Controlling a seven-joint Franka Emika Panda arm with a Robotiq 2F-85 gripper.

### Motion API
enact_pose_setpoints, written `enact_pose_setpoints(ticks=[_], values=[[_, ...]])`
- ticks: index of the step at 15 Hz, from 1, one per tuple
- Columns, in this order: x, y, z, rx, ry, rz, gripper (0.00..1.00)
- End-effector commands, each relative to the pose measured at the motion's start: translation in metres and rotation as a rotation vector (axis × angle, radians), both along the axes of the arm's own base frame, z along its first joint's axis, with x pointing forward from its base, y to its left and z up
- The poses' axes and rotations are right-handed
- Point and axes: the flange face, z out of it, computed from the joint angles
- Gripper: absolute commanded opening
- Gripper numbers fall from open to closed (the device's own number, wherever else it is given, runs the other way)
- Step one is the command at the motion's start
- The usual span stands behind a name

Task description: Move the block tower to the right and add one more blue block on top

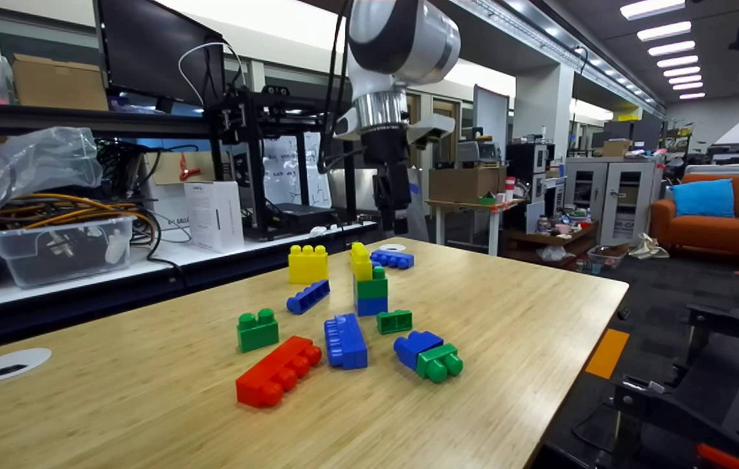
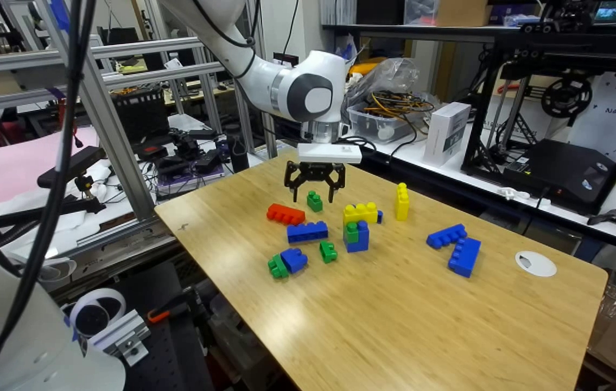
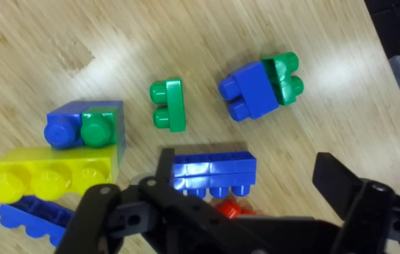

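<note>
One block tower (image 2: 361, 232) shows one top yellow brick (image 2: 360, 215), one inset green brick (image 2: 351, 235) and blue bricks (image 2: 357, 246) too hidden to count. Around it, by the clock in an exterior view: one red brick (image 2: 284, 214) between 9 and 10 o'clock; one lone yellow brick (image 2: 402, 203) at 2; four wide blue bricks (image 2: 463, 258), one at 9, one at 2, two at 3; three small green bricks (image 2: 314, 202), two at 8, one at 10; one small blue brick (image 2: 293, 260) at 8. The bench (image 2: 421, 326) has two white discs (image 1: 22, 359).
</note>
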Motion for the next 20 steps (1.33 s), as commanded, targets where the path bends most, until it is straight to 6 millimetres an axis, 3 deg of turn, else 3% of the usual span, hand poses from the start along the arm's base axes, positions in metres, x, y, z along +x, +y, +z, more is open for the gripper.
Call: enact_pose_setpoints(ticks=[1, 11, 20], values=[[0.007, -0.008, -0.011, 0.002, -0.005, -0.203, 1.0], [-0.009, -0.013, -0.017, -0.032, -0.017, -0.771, 1.0], [-0.011, -0.035, -0.065, -0.125, 0.004, -1.277, 1.0]])
